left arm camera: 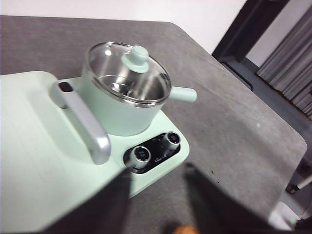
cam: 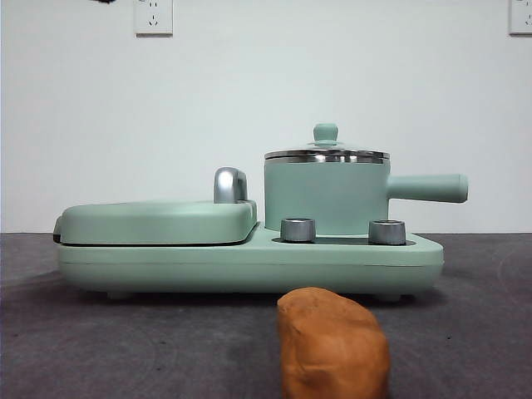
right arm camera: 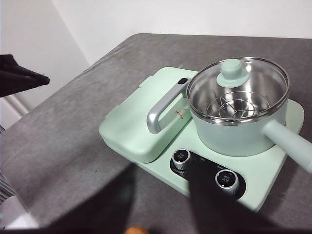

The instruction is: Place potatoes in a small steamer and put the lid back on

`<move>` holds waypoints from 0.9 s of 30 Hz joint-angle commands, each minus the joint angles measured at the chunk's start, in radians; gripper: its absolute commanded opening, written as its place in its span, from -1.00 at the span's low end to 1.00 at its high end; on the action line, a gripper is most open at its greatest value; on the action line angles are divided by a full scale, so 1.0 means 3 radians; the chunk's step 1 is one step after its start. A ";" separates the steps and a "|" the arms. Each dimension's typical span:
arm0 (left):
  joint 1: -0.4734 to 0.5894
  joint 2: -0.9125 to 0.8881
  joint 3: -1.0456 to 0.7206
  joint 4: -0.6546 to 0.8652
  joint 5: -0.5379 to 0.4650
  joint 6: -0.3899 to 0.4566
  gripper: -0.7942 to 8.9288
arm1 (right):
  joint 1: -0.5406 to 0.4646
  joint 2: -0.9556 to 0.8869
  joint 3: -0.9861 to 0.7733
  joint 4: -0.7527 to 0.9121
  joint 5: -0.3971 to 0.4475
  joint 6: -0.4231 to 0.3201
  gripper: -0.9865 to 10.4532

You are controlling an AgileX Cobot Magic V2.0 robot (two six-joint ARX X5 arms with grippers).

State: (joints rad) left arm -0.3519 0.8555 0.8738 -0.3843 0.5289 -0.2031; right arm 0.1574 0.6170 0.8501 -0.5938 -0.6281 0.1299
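Observation:
The orange-brown potato point(cam: 332, 345) lies on the grey table in front of the appliance; a sliver of it shows in the left wrist view point(left arm camera: 183, 229) and the right wrist view point(right arm camera: 136, 230). The mint-green steamer point(cam: 326, 199) stands on the right of the appliance base point(cam: 249, 264), handle pointing right. The glass lid point(cam: 326, 155) sits on it, also in the left wrist view point(left arm camera: 127, 73) and the right wrist view point(right arm camera: 238, 90). My left gripper point(left arm camera: 156, 202) and right gripper point(right arm camera: 158, 207) are both open and empty, held above the table in front of the appliance.
The flat mint-green griddle cover point(cam: 158, 220) with its steel handle point(cam: 229, 184) fills the appliance's left half. Two dials point(cam: 298, 229) sit in front of the pot. The table's edge point(left arm camera: 273, 112) and a black frame lie beyond the pot. The other arm point(right arm camera: 19, 78) shows in the right wrist view.

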 commanded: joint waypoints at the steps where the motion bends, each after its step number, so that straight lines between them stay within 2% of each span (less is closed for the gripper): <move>1: -0.0053 0.0064 0.0090 0.0045 0.0020 0.0037 0.06 | 0.0014 0.0017 0.0051 0.0028 -0.0001 -0.0032 -0.19; 3: -0.0088 0.0103 0.0117 0.0034 0.0020 0.0023 0.21 | 0.0014 0.0017 0.0051 0.0028 -0.0003 -0.0022 -0.07; 13: -0.0388 0.0586 0.0562 0.0024 0.0019 0.0020 0.20 | 0.0015 0.0015 0.0051 -0.0027 -0.0004 -0.0010 0.05; 17: -0.0506 0.0996 0.0979 -0.0150 -0.0023 0.0155 0.20 | 0.0015 0.0015 0.0051 -0.0084 -0.0003 -0.0010 0.05; 21: -0.0649 0.1486 0.1523 -0.0474 -0.0292 0.0371 0.20 | 0.0015 0.0015 0.0051 -0.0107 -0.0003 -0.0010 0.05; 27: -0.0895 0.2309 0.2396 -0.0805 -0.0866 0.0660 0.20 | 0.0015 0.0015 0.0051 -0.0111 -0.0003 -0.0010 0.05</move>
State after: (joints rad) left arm -0.6067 1.5040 1.5440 -0.6239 0.2882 -0.0536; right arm 0.1574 0.6174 0.8501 -0.6331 -0.6281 0.1307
